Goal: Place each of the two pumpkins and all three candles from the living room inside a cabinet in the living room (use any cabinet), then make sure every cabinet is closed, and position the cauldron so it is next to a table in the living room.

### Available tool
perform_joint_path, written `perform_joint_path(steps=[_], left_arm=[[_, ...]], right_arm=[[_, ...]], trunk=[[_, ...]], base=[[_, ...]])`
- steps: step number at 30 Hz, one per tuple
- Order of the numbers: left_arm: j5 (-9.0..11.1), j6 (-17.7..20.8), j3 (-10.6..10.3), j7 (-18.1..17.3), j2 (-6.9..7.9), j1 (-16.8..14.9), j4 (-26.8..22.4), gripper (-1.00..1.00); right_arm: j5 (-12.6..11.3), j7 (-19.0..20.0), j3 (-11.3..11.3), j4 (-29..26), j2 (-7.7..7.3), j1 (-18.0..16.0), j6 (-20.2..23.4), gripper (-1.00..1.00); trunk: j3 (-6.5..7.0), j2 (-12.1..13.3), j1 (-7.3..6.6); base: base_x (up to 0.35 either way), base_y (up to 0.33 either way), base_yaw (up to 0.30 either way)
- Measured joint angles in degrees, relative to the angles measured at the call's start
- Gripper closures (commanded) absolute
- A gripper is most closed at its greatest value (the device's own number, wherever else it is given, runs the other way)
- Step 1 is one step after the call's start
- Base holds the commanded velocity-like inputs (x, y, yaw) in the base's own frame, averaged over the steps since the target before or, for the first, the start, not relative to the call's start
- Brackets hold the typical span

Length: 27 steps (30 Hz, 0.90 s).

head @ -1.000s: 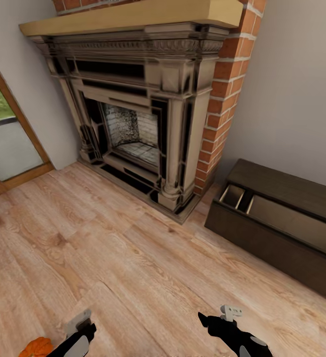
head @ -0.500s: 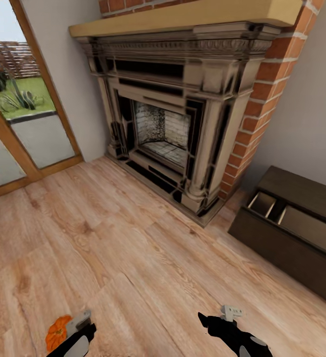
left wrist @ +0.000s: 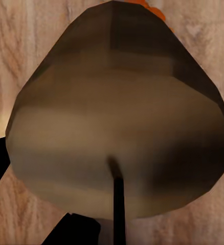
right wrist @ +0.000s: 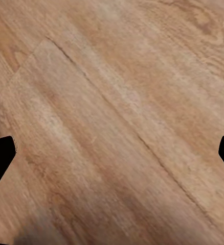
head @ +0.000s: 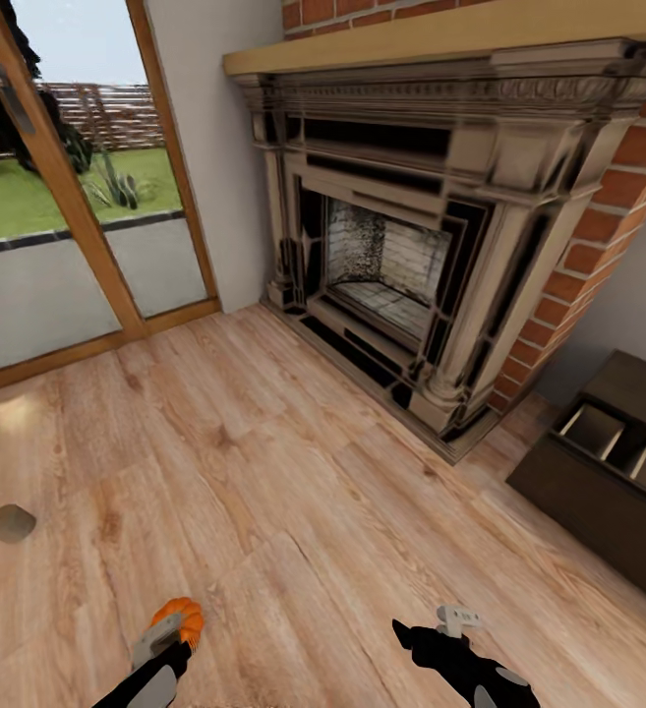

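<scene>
Head view: wooden floor (head: 293, 472) before a fireplace (head: 431, 246); the pumpkin (head: 183, 619) lies just beyond the left gripper (head: 157, 641), the cabinet (head: 608, 472) stands open at right. Left wrist view: a candle (left wrist: 117, 122), seemingly clamped. Right wrist view: the right gripper's fingers (right wrist: 0, 153) spread wide over bare boards.

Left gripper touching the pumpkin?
Cannot tell. In the head view the left gripper overlaps the pumpkin, with no gap or contact visible. In the left wrist view the candle hides nearly everything.
</scene>
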Motion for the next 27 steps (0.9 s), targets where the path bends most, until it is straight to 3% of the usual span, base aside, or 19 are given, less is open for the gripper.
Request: perform_joint_path(steps=[13, 27], left_arm=[[0.0, 0.0, 0.0, 0.0, 0.0, 0.0, 0.0, 1.0], [0.0, 0.0, 0.0, -0.1, 0.0, 0.0, 0.0, 1.0]], right_arm=[[0.0, 0.0, 0.0, 0.0, 0.0, 0.0, 0.0, -1.0], [0.0, 0.0, 0.0, 0.0, 0.0, 0.0, 0.0, -1.0]], trunk=[[0.0, 0.0, 0.0], [0.0, 0.0, -0.02]], base=[[0.009, 0.142, 0.291], [0.144, 0.234, 0.291]])
